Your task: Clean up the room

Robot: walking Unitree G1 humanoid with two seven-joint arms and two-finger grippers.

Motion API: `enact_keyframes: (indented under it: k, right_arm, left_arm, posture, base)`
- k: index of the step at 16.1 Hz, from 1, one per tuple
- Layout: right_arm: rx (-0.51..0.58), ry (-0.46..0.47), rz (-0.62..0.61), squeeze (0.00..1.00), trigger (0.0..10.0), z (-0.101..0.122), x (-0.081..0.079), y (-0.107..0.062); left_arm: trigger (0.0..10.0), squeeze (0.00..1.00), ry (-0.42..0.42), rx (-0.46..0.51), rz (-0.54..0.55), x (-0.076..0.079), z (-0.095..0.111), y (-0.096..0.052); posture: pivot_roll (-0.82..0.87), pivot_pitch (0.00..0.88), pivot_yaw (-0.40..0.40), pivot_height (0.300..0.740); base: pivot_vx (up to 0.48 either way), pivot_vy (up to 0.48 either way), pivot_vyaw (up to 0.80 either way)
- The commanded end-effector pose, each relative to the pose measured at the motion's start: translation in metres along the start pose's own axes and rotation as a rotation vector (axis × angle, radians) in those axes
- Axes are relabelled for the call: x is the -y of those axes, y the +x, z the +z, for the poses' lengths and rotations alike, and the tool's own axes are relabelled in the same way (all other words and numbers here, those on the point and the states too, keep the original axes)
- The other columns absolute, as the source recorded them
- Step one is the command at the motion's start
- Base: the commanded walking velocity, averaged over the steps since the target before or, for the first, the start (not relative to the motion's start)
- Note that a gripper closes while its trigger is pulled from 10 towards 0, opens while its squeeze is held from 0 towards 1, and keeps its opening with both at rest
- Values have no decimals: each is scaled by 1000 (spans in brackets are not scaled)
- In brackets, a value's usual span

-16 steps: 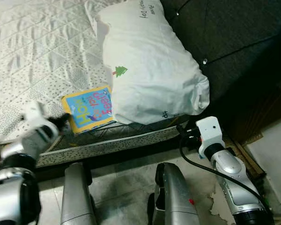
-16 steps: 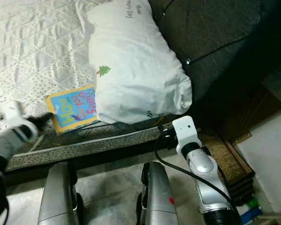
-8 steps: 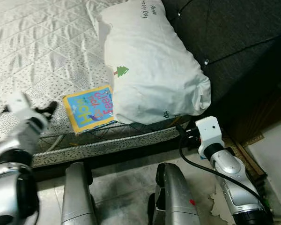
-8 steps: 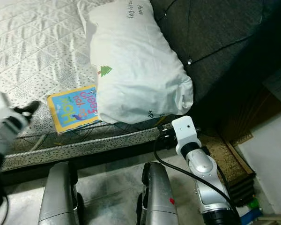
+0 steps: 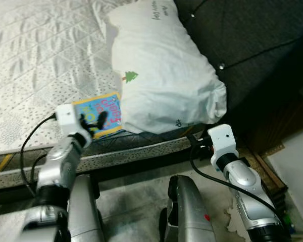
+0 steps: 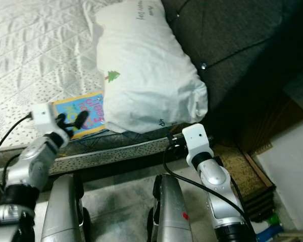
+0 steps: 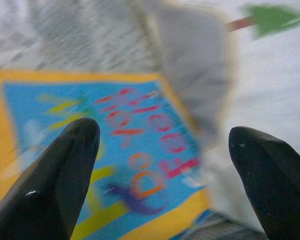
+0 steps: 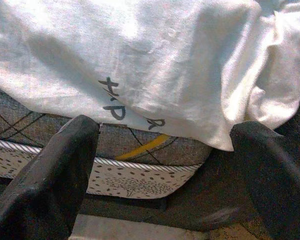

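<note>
— Fingers of the left gripper (image 5: pixel 92 121) stand spread apart, hovering just over the near end of the picture book (image 5: pixel 107 112), holding nothing. See how the left wrist view frames the blue cover between the two black tips?

— Yes. And the book itself lies flat on the mattress (image 5: pixel 35 75), close to its front edge, with one end tucked against or slightly under the white pillow (image 5: pixel 161 75). I cannot tell how far under it goes.

— That matters for the pick, I think. A flat book gives little to pinch, so I'd bring one finger down at the exposed edge near the bed's front and slide it under, rather than pressing from above.

— Agreed, and draw it away from the pillow, toward the bed's edge, so the pillow does not drag along.

— What about the right gripper (image 8: pixel 160 165)?

— It waits, fingers parted and empty, by the mattress corner, below the pillow's lower end. It has no part in this step.
</note>
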State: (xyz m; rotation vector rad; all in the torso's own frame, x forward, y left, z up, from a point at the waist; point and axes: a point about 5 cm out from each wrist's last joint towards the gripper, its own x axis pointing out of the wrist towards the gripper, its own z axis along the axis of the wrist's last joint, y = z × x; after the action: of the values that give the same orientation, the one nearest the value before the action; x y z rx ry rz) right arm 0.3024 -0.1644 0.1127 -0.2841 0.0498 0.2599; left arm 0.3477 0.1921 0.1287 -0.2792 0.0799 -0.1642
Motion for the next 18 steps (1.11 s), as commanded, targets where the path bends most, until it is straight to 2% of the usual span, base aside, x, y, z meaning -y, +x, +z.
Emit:
enact_keyframes:
  k: [1, 3, 4, 5, 6, 8, 10, 12, 14, 18]
  right_arm:
    - [-24, -2, -11, 0, 10000, -6, 2, -3]
    - [-23, 1, -13, 0, 10000, -7, 2, -3]
    - [-23, 2, -12, 0, 10000, -7, 2, -2]
    - [-24, 6, -14, 0, 10000, -7, 2, -2]
    - [-25, 8, -16, 0, 10000, -8, 2, -2]
    - [-16, 15, 6, 0, 10000, -6, 0, -1]
    - [-16, 96, 85, 0, 10000, 0, -7, 1]
    - [-7, 97, 134, 0, 10000, 5, -12, 2]
    - [-11, 115, 194, 0, 10000, 7, -17, 1]
    - [-48, 182, 418, 0, 10000, 11, -30, -11]
  left_arm:
    - [10000, 1000, 14, -17, -28, 6, -4, -5]
    - [10000, 1000, 25, -50, -55, 16, -10, -10]
    - [10000, 1000, 37, -109, -66, 22, -21, -13]
    - [10000, 667, 63, -182, -105, 30, -34, -17]
    - [10000, 0, 82, -221, -136, 36, -41, -21]
    - [10000, 0, 89, -254, -158, 48, -50, -31]
    - [10000, 0, 64, -276, -130, 57, -57, -40]
    - [10000, 0, 52, -276, -111, 59, -59, -43]
    - [10000, 0, 45, -260, -40, 53, -58, -45]
    - [10000, 0, 73, -232, 80, 31, -51, -48]
  posture:
    - [-2, 228, -108, 532]
    - [1, 228, -105, 532]
    - [3, 227, -104, 532]
    - [2, 226, -103, 532]
    - [4, 225, -101, 532]
    - [8, 227, -97, 532]
    - [18, 231, -95, 532]
    - [18, 230, -95, 532]
    - [20, 230, -97, 532]
    - [26, 228, -94, 532]
  base:
    - [0, 0, 0]
    - [0, 0, 0]
    - [0, 0, 0]
    - [0, 0, 0]
    - [0, 0, 0]
    - [0, 0, 0]
    - [0, 0, 0]
    - [0, 0, 0]
    - [0, 0, 0]
    - [0, 0, 0]
